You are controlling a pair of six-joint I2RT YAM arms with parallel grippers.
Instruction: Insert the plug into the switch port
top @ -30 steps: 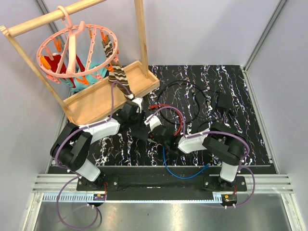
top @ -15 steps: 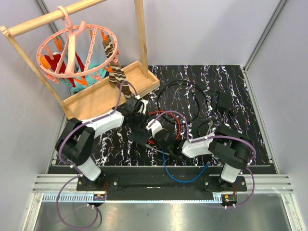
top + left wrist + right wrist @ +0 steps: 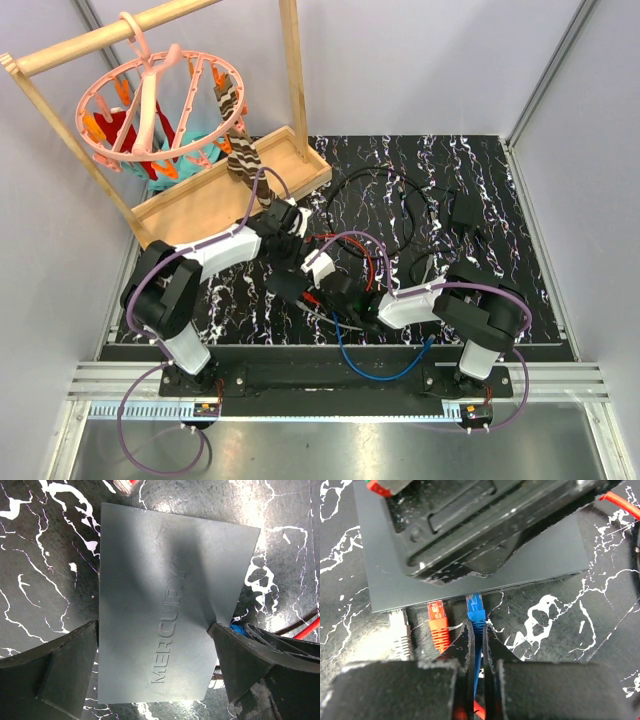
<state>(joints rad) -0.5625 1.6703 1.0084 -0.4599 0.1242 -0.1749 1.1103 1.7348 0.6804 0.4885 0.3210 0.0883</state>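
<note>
Three plugs stood along one long edge of the switch point(image 3: 160, 605): a grey plug point(image 3: 397, 622), a red plug point(image 3: 437, 614) and the blue plug point(image 3: 475, 605), which looked seated or nearly so. The switch lay flat on the table point(image 3: 500, 180), near its front edge and left of middle.

The right gripper point(image 3: 477, 632) was pinched tight on the blue cord point(image 3: 345, 352) just behind the blue plug. The left gripper point(image 3: 152, 627) held the switch with its jaws spread wide, one finger against each side.

The blue plug was probably small, stiff plastic with a fragile latch. Its cord looked limp and would likely buckle if pushed, so the best hold was on the plug body itself. The switch seemed light and apt to slide on the slick table, so it needed bracing at its sides.
</note>
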